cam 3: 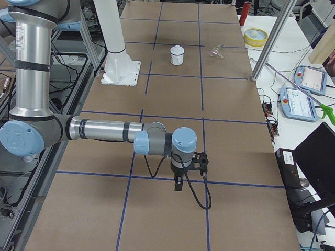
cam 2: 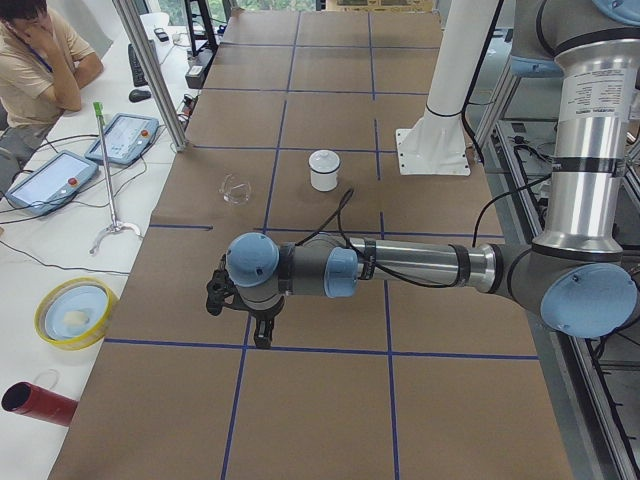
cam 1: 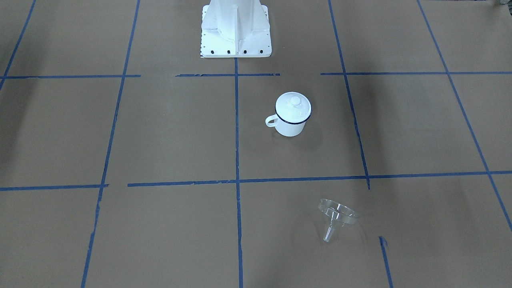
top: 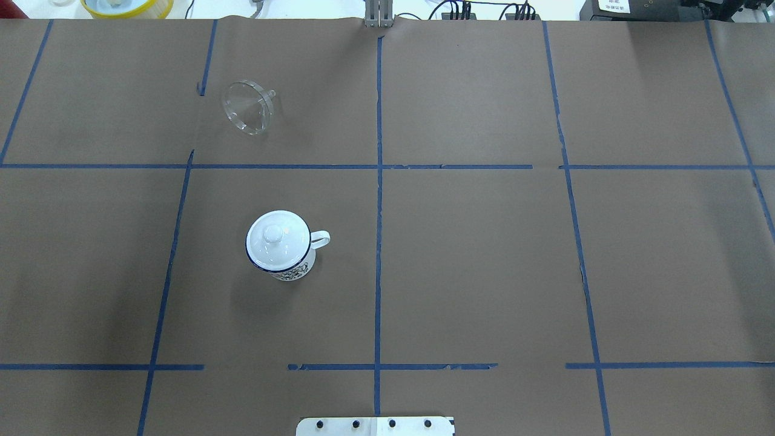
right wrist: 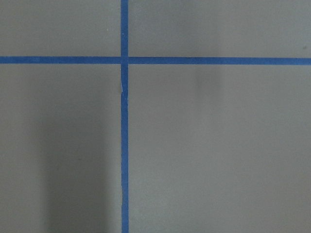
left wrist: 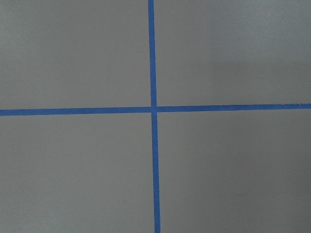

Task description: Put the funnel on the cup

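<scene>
Looking across the bench (top: 484, 254), the funnel (top: 248, 108) lies tipped on its side far left, well apart from the cup (top: 293, 266), which stands upright nearer the robot with a white lid (top: 273, 237) on it. The left pincer (cam 2: 262, 338) and right pincer (cam 3: 178, 184) hang low at opposite bench ends; can't tell if either's wide or narrow.

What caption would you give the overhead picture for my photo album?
A clear funnel lies tipped on the blue-taped table, apart from a white cup with its lid on.
</scene>
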Robot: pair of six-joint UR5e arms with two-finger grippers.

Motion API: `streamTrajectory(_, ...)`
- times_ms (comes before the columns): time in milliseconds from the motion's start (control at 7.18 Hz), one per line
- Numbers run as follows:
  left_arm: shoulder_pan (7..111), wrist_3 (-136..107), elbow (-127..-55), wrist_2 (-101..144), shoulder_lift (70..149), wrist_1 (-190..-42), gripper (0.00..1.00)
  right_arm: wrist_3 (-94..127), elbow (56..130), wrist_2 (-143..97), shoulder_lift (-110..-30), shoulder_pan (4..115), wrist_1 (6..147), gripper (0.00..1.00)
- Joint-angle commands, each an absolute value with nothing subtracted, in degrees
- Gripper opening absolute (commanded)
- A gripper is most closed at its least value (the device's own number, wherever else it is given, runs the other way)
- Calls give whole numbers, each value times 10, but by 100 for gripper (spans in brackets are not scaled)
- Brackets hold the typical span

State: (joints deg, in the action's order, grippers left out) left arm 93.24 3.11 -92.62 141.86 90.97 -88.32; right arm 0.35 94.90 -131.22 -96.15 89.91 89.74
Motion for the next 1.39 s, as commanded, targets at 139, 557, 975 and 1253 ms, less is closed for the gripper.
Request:
streamTrajectory(139,937,34,-926,1418,922,-883,100,4,949,-1312,-962,899,897,100)
streamTrajectory(557,942,34,-931,1418,887,-892,100,4,949,-1312,-962,899,897,100)
streamTrajectory(975,941,-8,-944,1419,870,-985,100,4,948,-1312,-962,899,897,100)
streamTrajectory(1253,827,-316,-1037,1413,874,-1062,100,4,949,-1312,-962,899,897,100)
